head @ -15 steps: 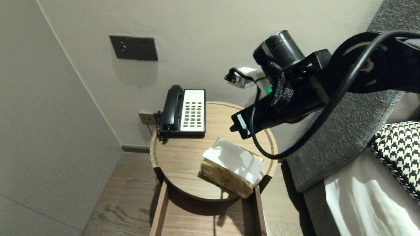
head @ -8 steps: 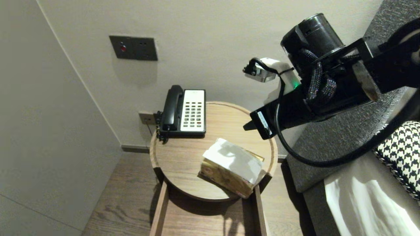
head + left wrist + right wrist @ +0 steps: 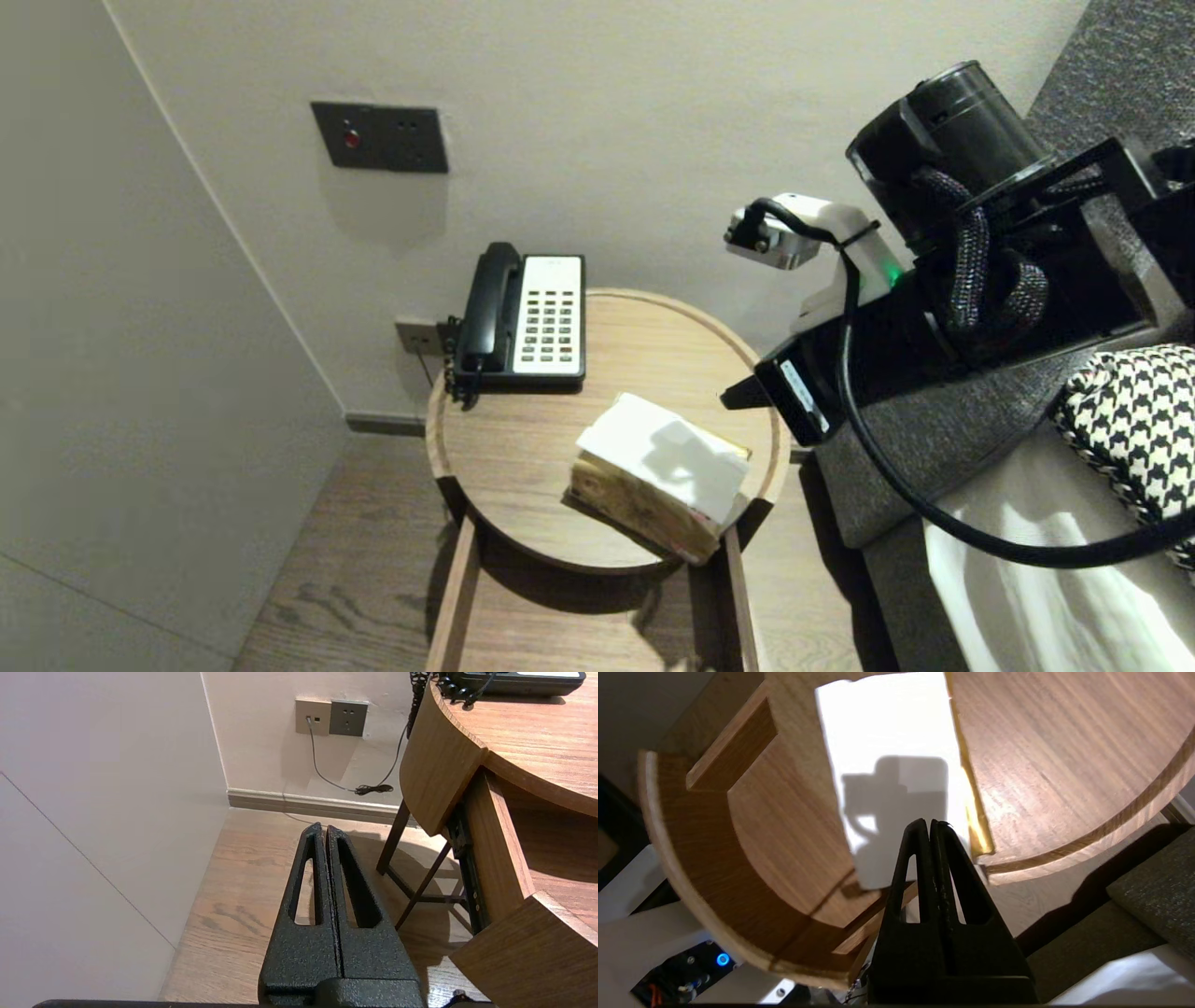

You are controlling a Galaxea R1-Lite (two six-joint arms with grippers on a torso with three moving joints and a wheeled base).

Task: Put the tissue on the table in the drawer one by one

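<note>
A round wooden surface [image 3: 523, 467] is shown against a wall. A white-topped box [image 3: 665, 459] is laid near its front right edge, and a phone [image 3: 527, 317] is set at the back. The right hand [image 3: 929, 823] is held above the box, towards its right end, with fingers pressed together and nothing gripped. The left hand [image 3: 323, 827] is parked low beside the surface, likewise closed and empty.

Telephone [image 3: 518, 685] wholly in view; box [image 3: 887, 732] likewise.
</note>
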